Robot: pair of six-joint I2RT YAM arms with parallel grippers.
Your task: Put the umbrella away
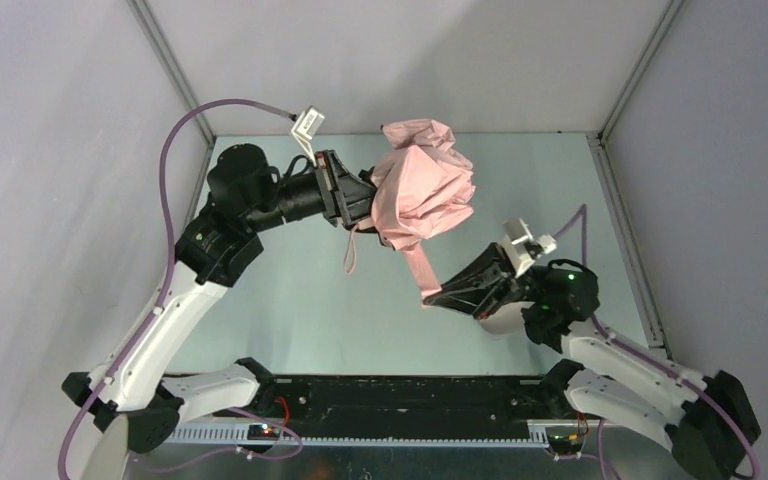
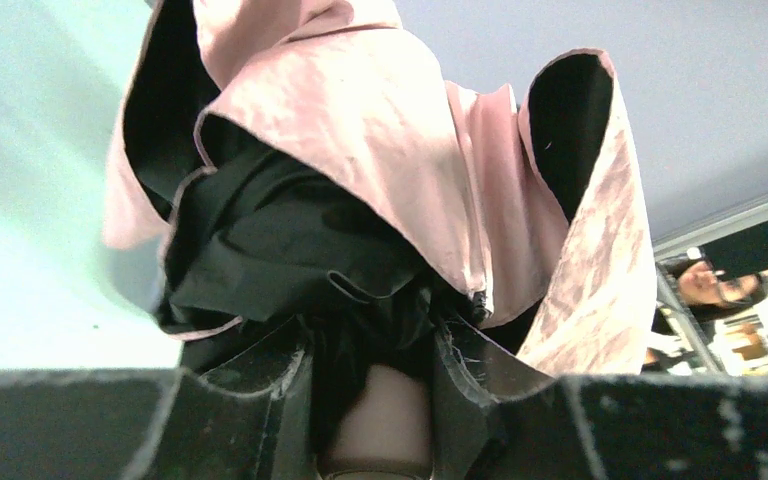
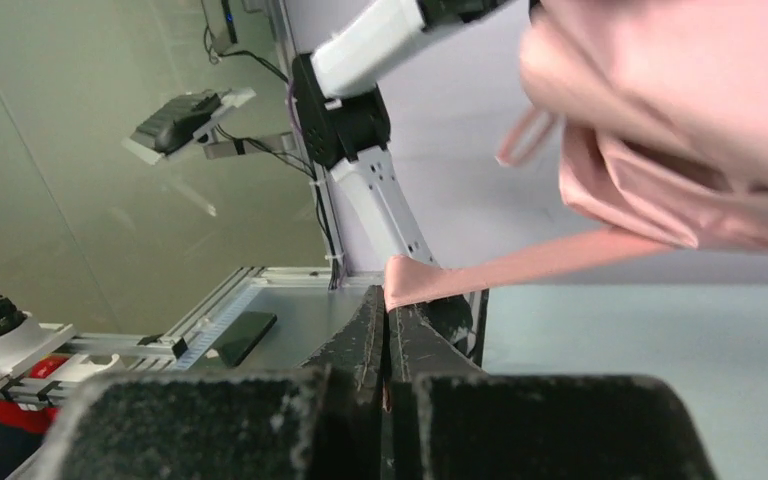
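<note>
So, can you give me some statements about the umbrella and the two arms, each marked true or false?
1. The left fingers hold the umbrella at its handle end. True.
2. The fabric is rolled tight and fastened. False: it hangs loose and bunched.
3. The right fingers are shut on a thin pink strap of the umbrella. True.
4. The umbrella lies flat on the table. False: both arms hold it up above the table.
5. The fabric's inner side is black. True.
</note>
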